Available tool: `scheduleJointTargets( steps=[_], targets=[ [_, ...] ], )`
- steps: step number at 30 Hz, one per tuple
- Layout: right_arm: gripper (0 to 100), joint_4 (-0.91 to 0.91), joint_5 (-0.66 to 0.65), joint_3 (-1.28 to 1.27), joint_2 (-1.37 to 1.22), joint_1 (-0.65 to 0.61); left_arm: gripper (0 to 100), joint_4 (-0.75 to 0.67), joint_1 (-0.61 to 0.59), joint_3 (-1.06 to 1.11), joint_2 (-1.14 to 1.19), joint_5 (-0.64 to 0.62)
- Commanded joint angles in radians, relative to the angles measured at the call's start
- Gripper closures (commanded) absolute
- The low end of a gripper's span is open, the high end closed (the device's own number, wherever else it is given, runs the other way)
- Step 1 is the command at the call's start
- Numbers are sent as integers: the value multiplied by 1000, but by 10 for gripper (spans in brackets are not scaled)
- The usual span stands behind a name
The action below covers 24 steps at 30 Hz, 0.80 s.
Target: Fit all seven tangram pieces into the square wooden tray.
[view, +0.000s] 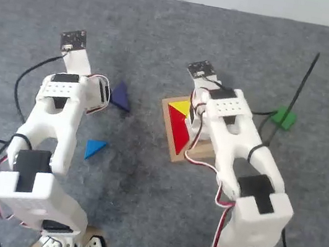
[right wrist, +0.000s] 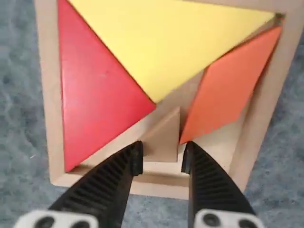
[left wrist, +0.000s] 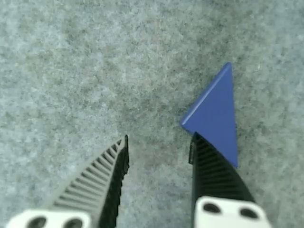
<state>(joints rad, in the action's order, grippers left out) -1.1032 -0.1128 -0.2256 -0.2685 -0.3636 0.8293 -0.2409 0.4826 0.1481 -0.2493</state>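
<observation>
Hanging wide apart over bare carpet, my left gripper [left wrist: 159,142] holds nothing. The dark blue triangle [left wrist: 213,111] lies outside the gap with one finger's tip over its edge, and the light blue triangle [view: 95,147] lies nearer my base. My right gripper [right wrist: 161,154] points down into the wooden tray [right wrist: 42,95], jaws narrowed onto a tan triangle [right wrist: 164,135] between the red triangle [right wrist: 95,95], yellow triangle [right wrist: 166,38] and orange parallelogram [right wrist: 228,90]; both arms stretch forward, wrists tipped down.
</observation>
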Motion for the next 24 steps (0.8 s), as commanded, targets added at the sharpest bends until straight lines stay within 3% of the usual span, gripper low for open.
scheduleJointTargets(
  steps=[1, 12, 18, 24],
  targets=[
    [839, 61, 8, -44, 107, -5, 792, -15, -5, -16, -38, 21],
    [839, 68, 38, -92, 214, -10, 792, -18, -5, -16, -38, 25],
    [837, 84, 37, -104, 131, -31, 792, -17, -5, -16, -38, 25],
    [764, 67, 71, -41, 44, -33, 792, -15, -5, -12, -38, 25]
  ],
)
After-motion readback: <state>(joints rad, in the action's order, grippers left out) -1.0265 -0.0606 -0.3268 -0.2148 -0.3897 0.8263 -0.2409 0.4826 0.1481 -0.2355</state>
